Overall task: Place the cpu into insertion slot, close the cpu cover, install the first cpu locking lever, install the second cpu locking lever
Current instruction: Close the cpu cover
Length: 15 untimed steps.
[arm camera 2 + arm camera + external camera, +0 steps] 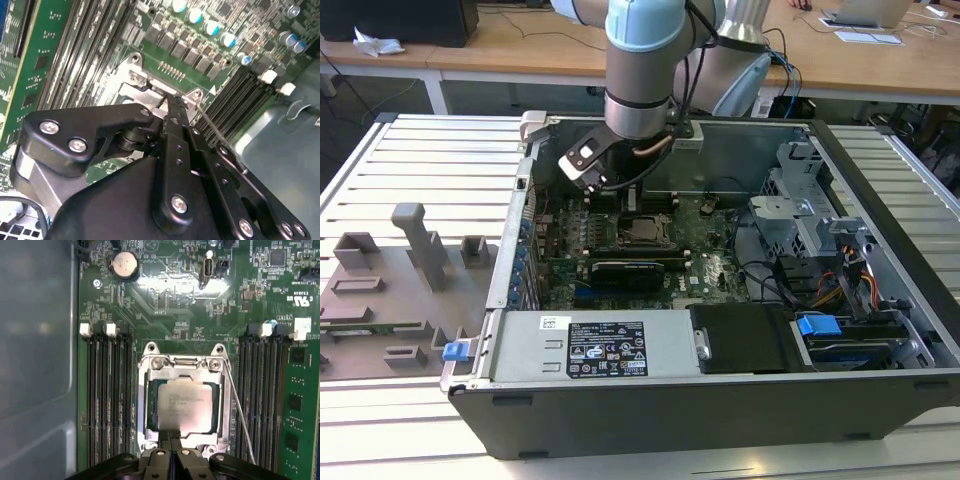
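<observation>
On the green board, the closed pincer sits at the cpu cover.

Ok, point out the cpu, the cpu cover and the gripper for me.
cpu [186, 407], first wrist view, middle of its silvery face.
cpu cover [149, 405], first wrist view, a frame bar alongside the chip.
gripper [172, 435], first wrist view, midway between its fingertips.

A slatted metal table carries an open computer case, lying on its side across the middle. Just beside the case, toward the table's edge at the exterior view's left, lies a grey fixture plate with upright blocks.
</observation>
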{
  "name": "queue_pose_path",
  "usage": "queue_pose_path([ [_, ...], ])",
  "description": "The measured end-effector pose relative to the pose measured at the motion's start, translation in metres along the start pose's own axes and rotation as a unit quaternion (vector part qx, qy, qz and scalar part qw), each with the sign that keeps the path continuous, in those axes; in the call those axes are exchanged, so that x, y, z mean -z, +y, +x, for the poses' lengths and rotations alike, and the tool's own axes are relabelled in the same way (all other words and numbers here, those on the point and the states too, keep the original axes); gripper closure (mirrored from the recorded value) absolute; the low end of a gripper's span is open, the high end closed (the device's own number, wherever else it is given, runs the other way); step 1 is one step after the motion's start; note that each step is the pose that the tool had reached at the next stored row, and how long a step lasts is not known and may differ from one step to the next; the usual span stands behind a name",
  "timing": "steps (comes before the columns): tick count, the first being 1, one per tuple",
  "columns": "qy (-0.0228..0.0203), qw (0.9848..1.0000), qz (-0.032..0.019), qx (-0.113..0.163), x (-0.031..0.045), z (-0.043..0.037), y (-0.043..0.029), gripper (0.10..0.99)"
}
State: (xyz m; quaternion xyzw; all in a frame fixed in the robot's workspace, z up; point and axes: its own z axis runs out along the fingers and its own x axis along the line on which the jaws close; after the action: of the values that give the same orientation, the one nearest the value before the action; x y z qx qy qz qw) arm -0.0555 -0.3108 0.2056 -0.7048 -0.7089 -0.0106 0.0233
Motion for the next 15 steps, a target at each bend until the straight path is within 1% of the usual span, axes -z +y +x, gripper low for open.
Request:
queue_pose_path([
  [2,0.0001,1.0000,0.0018,0.000,0.0004,-0.0005,0.0120,0.980],
  [4,0.0001,1.0000,0.0022,0.000,0.0016,-0.0006,0.0166,0.980],
  [5,0.0001,1.0000,0.0024,0.000,0.0034,-0.0005,0.0192,0.980],
  [8,0.0001,1.0000,0.0033,0.000,0.0058,-0.0011,0.0243,0.980],
  [9,0.0002,1.0000,0.0034,0.000,0.0063,-0.0018,0.0250,0.980],
  [13,0.0002,1.0000,0.0035,0.000,0.0072,-0.0124,0.0256,0.980],
  [15,0.0001,1.0000,0.0035,0.000,0.0110,-0.0126,0.0265,0.980],
])
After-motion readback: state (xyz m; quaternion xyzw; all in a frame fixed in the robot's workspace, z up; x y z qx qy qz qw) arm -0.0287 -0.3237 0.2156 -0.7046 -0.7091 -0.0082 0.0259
